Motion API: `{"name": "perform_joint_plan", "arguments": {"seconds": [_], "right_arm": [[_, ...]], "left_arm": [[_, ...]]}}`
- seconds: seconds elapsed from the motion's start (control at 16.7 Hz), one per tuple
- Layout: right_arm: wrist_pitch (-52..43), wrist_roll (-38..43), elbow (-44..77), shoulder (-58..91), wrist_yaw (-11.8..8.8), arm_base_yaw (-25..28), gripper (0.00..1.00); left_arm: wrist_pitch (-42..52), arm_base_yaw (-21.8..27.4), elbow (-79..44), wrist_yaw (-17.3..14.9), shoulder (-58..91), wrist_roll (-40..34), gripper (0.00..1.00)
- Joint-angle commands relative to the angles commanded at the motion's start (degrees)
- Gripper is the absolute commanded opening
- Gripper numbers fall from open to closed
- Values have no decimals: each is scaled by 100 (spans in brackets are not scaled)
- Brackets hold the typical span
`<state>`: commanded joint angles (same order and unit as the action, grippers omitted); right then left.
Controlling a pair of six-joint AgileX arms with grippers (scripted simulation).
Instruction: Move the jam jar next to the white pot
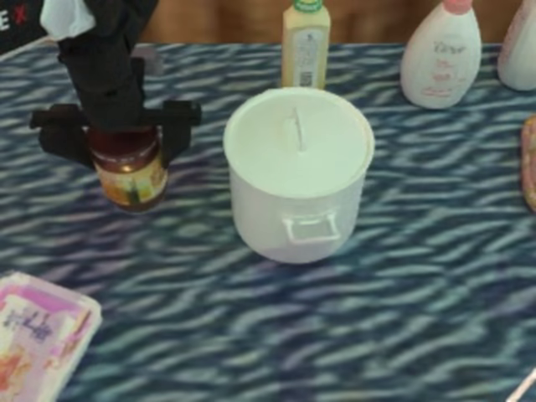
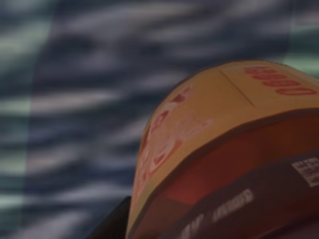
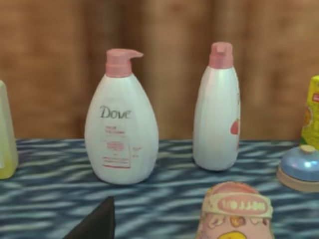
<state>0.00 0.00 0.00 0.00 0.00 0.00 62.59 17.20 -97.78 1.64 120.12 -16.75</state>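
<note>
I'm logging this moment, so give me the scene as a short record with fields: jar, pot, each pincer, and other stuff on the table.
jam jar: upright, left of the white pot, apart from it
left pincer: shut on the jam jar from above
right pincer: not in view
behind the pot: pale-yellow bottle, Dove bottle
near left corner: pink pack

Tablecloth (image 1: 402,318) is dark navy with wavy pale blue-grey streaks all over. The white pot (image 1: 297,180) is plain white, lid and handles too. The jam jar (image 1: 130,172) shows dark red-brown contents and a yellow-orange label (red print on it in the left wrist view), clamped in the black left gripper (image 1: 117,126). Behind the pot there's a pale-yellow bottle (image 1: 306,43) with a green cap. Dove bottle (image 3: 121,129) is white with a pink pump, grey logo and pink lettering; the second white bottle (image 3: 217,117) has a pink cap too. Pink packet (image 1: 38,331) bottom left, wood-brown backdrop.
</note>
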Motion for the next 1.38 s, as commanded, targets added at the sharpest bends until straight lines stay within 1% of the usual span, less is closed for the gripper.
{"name": "perform_joint_plan", "arguments": {"seconds": [0.36,0.66,1.38], "right_arm": [[0,0,0,0,0,0,100],[0,0,0,0,0,0,100],[0,0,0,0,0,0,100]], "left_arm": [[-881,1,562,1,287,19,0],[-960,2,619,1,326,20,0],[-960,2,619,1,326,20,90]]}}
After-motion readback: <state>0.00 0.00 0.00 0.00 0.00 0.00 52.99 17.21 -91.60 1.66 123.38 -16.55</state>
